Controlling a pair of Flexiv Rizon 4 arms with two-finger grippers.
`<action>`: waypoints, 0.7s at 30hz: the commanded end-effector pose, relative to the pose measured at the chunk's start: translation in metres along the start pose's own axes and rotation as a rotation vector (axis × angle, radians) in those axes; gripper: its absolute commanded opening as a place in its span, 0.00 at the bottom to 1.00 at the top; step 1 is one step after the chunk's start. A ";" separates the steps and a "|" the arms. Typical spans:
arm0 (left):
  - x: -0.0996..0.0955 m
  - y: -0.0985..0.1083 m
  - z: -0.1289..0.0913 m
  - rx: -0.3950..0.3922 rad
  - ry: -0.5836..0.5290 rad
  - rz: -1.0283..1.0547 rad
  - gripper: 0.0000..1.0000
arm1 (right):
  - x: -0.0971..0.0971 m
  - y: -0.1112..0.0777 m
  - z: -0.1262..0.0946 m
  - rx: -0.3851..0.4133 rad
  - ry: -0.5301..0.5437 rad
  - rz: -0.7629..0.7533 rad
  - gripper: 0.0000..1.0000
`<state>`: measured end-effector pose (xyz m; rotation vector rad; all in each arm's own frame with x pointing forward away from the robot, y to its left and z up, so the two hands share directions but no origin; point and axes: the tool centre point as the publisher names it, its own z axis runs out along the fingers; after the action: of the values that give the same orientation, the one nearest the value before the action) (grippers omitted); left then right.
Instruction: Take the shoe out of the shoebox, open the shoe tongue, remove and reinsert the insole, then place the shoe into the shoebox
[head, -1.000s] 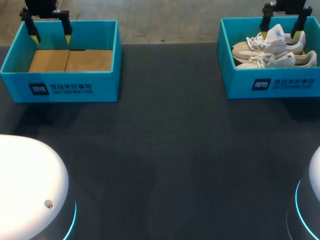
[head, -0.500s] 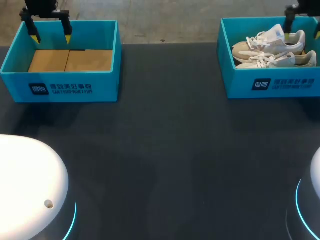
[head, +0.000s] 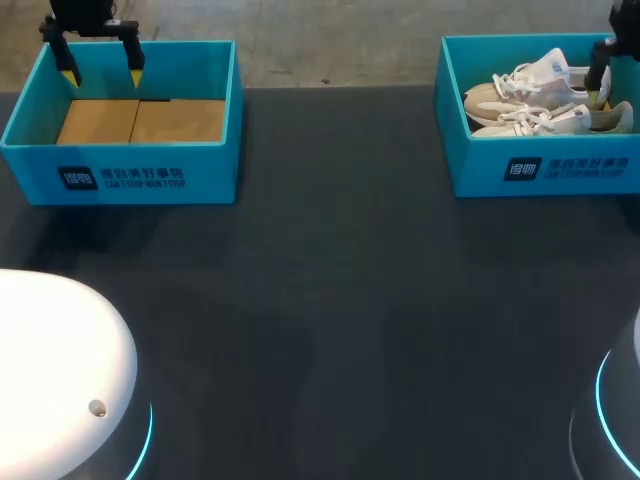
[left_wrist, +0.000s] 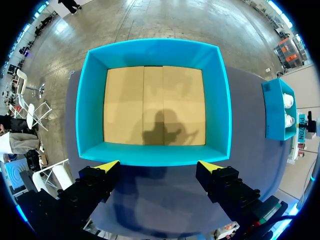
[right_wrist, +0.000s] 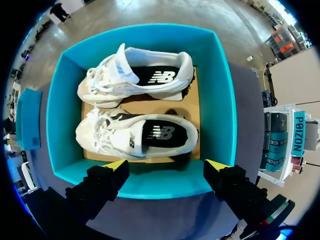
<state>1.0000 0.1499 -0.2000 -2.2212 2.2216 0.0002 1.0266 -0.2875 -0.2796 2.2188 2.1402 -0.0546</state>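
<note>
Two white laced sneakers, the far sneaker (right_wrist: 131, 75) and the near sneaker (right_wrist: 120, 139), lie side by side on brown cardboard in the right teal shoebox (right_wrist: 221, 107). The right gripper (right_wrist: 166, 165) hangs over one wall, fingers wide apart, holding nothing. The left gripper (left_wrist: 159, 165), equally wide and holding nothing, hangs over a wall of the left teal shoebox (left_wrist: 89, 112).
</note>
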 end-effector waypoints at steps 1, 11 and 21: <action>0.000 0.000 0.000 0.000 0.000 0.000 1.00 | -0.006 0.014 0.017 0.023 0.005 0.002 1.00; 0.000 0.000 0.000 0.000 0.000 0.000 1.00 | -0.026 0.024 0.038 0.041 0.025 0.023 1.00; 0.000 0.000 0.000 0.000 0.000 0.000 1.00 | -0.032 0.027 0.051 0.050 0.027 0.021 0.45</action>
<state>1.0000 0.1499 -0.2001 -2.2212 2.2216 0.0002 1.0481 -0.3228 -0.3241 2.2770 2.1463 -0.0729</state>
